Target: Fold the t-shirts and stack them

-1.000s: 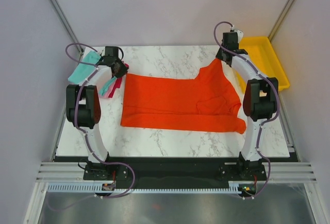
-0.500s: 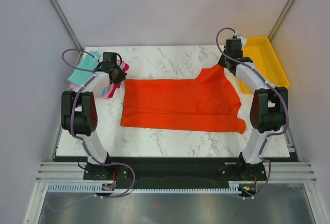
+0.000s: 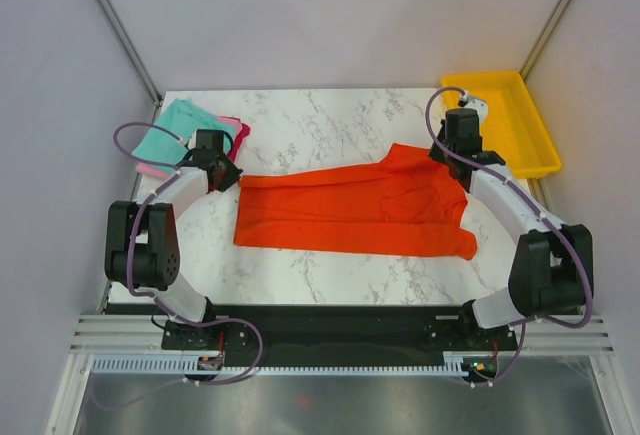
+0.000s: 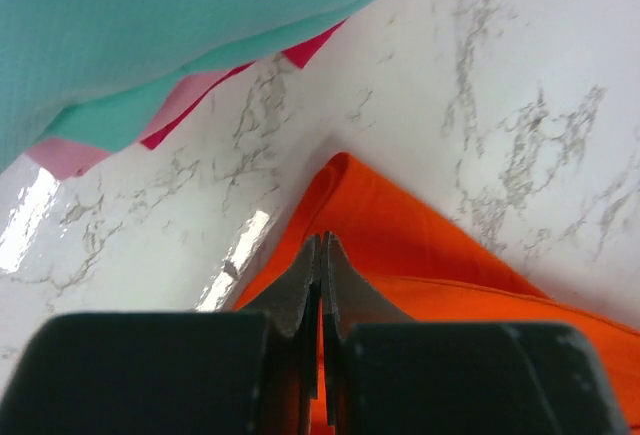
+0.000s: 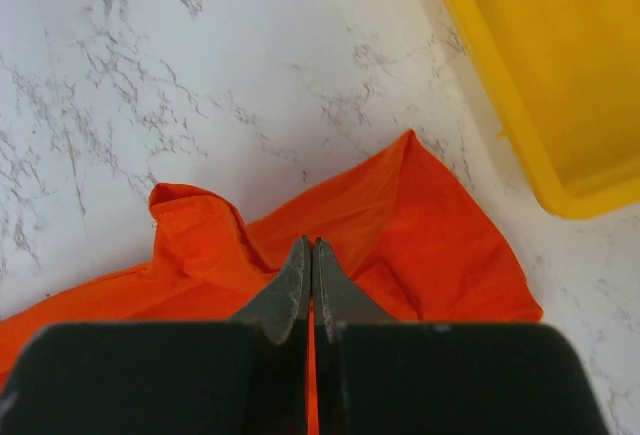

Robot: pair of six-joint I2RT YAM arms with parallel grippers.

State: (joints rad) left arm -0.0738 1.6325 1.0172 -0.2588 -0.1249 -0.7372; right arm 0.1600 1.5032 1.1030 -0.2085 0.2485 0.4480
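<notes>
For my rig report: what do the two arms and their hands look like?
The left arm and the right arm have white curved links, bulky black joints and a loose purple cable. The left hand and the right hand are black, with two thin grey fingers tapering to points.

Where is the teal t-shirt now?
In the top view, the teal t-shirt lies at the far left corner of the table, over the pink t-shirt, just beyond the left gripper.
</notes>
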